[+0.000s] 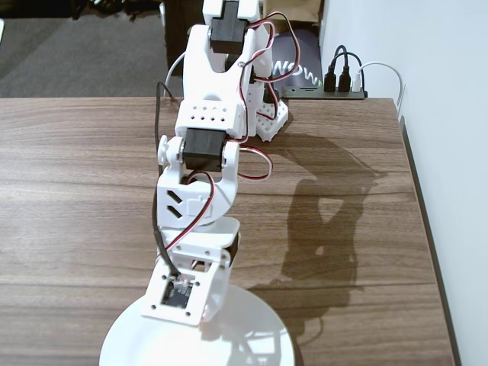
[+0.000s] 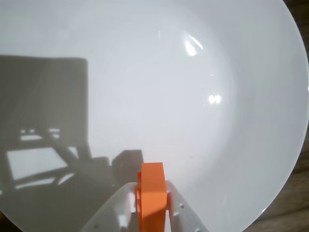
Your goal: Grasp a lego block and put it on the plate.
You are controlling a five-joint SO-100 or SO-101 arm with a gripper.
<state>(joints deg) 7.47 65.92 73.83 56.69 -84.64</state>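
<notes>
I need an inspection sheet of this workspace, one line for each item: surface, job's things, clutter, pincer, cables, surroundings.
Surface: brown wooden table, with the arm's shadow on it.
Job's things: orange lego block held above the white plate; the plate lies at the table's near edge in the fixed view.
Clutter: nothing seen on the table apart from the arm.
Pincer: pincer shut on the block, over the plate; hidden under the arm in the fixed view.
Cables: red and black wires run along the arm; plugs sit in a power strip behind the table.
Surroundings: white wall on the right, grey floor beyond the table.
</notes>
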